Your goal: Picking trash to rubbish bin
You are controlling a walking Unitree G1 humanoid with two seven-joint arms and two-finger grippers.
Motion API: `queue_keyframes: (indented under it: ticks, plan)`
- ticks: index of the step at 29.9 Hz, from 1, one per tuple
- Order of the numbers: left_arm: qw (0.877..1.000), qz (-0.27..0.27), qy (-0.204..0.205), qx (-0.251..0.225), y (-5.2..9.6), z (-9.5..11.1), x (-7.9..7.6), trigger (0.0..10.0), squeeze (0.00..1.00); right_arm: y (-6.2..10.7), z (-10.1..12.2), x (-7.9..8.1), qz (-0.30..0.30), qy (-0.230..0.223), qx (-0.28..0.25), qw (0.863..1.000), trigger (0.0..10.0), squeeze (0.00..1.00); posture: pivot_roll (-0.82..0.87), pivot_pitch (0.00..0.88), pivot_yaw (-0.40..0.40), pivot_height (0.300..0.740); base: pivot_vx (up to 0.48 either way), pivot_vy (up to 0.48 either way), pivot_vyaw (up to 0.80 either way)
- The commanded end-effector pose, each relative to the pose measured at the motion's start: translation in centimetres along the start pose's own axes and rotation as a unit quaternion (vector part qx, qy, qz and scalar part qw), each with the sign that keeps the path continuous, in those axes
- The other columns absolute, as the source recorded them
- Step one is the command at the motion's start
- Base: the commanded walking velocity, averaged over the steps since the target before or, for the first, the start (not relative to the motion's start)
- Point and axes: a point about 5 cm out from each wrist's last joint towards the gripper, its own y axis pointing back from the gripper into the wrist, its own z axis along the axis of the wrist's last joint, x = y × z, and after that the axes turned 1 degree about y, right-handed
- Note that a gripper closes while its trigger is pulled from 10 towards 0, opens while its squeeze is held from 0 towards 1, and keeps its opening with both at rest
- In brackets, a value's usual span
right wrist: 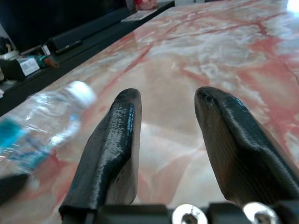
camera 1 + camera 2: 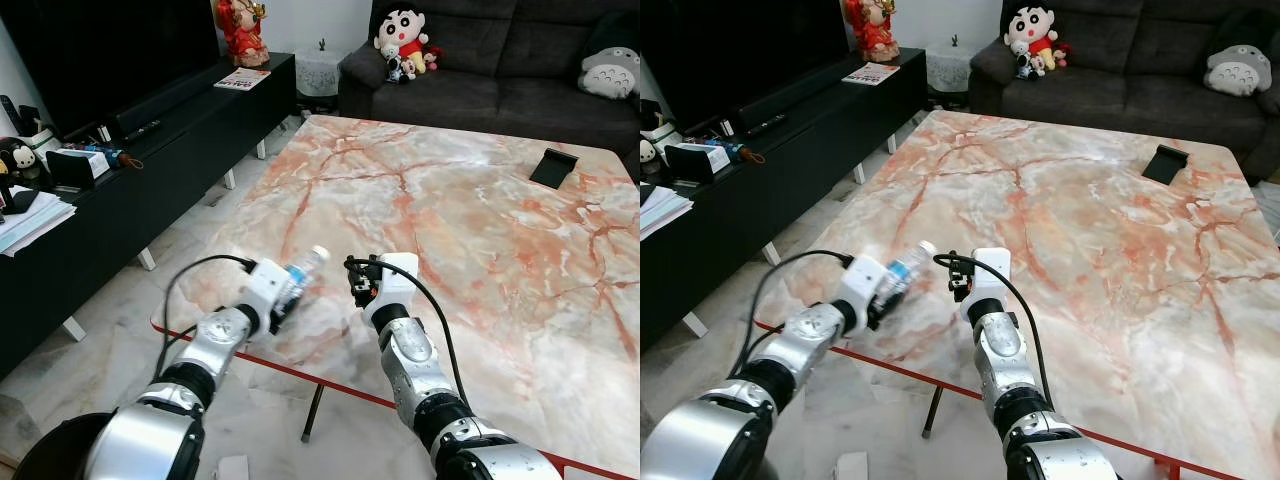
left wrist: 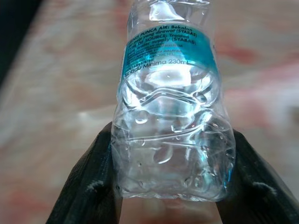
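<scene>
A small clear plastic water bottle (image 2: 305, 268) with a teal label (image 3: 169, 50) is held over the near left corner of the marble table (image 2: 470, 210), its white cap pointing away from me. My left gripper (image 3: 173, 140) is shut on the bottle's crumpled base, one black finger (image 3: 88, 182) on each side. My right gripper (image 1: 166, 102) hovers just right of the bottle above the table. It is open, with nothing between its fingers (image 1: 114, 140). In the right wrist view the bottle (image 1: 44, 116) lies off to one side.
A black stand-like object (image 2: 553, 167) sits at the table's far right. A low black TV console (image 2: 150, 150) runs along the left, and a dark sofa (image 2: 500, 70) with plush toys is at the back. A dark round rim (image 2: 40, 450) shows on the floor at the lower left.
</scene>
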Motion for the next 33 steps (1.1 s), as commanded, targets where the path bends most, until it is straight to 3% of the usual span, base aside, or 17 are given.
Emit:
queue_keyframes:
  ticks: [1, 3, 9, 16, 21, 33]
  plan:
    - [0.998, 0.055, 0.021, -0.036, 0.4, 0.4, 1.3, 10.0, 0.0, -0.3, 0.8, -0.1, -0.01, -0.005, -0.02, 1.0, 10.0, 0.0, 0.02, 0.0, 0.006, 0.74, 0.0, 0.0, 0.0]
    - [0.996, 0.074, 0.026, -0.046, 0.6, 0.5, 1.7, 10.0, 0.0, -0.3, 0.9, -0.2, -0.011, -0.004, -0.023, 1.0, 10.0, 0.0, 0.02, 0.0, 0.006, 0.74, 0.0, 0.0, 0.0]
    - [0.966, 0.197, 0.057, -0.157, 2.4, 1.9, 3.8, 10.0, 0.0, -0.4, 1.1, -0.1, -0.013, -0.005, -0.027, 1.0, 10.0, 0.0, 0.03, 0.0, -0.002, 0.74, 0.0, 0.0, 0.0]
    - [0.945, 0.241, 0.049, -0.216, 3.8, 2.6, 3.6, 10.0, 0.0, -0.4, 1.4, 0.0, -0.017, -0.007, -0.037, 0.999, 10.0, 0.0, 0.03, 0.0, -0.004, 0.74, 0.0, 0.0, 0.0]
    - [0.941, 0.241, 0.01, -0.236, 4.1, 3.3, 3.4, 10.0, 0.0, -0.5, 1.5, -0.1, -0.016, -0.007, -0.041, 0.999, 10.0, 0.0, 0.03, 0.0, -0.002, 0.74, 0.0, 0.0, 0.0]
    - [0.939, 0.244, 0.004, -0.242, 4.3, 3.5, 3.2, 10.0, 0.0, -0.5, 1.5, 0.1, -0.014, -0.008, -0.042, 0.999, 10.0, 0.0, 0.03, 0.0, 0.005, 0.74, 0.0, 0.0, 0.0]
